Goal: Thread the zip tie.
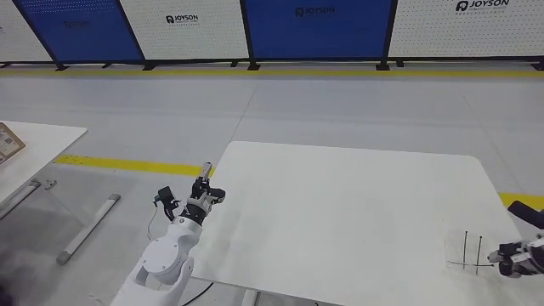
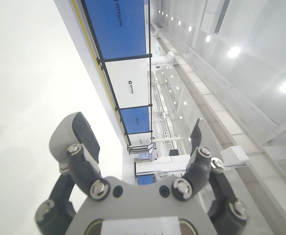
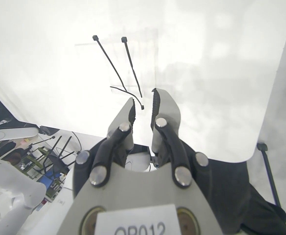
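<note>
Three black zip ties lie near the right front corner of the white table (image 1: 340, 212). Two long ones (image 3: 109, 61) (image 3: 131, 65) lie side by side, heads pointing away from my right gripper. A third, curved zip tie (image 3: 129, 95) lies across their tails, and its end reaches in between my fingertips. My right gripper (image 3: 144, 99) is open, low over the table just short of the ties, with nothing held. In the top view the ties (image 1: 473, 253) lie just left of that gripper (image 1: 503, 260). My left gripper (image 2: 140, 130) is wide open and empty at the table's left edge (image 1: 206, 185).
A faint clear sheet (image 3: 147, 50) lies under the long ties. The table's right edge (image 3: 275, 94) runs close beside the right gripper. A second white table (image 1: 34, 149) stands to the left across a gap of floor. Blue and white pegboard panels (image 1: 319, 13) line the back.
</note>
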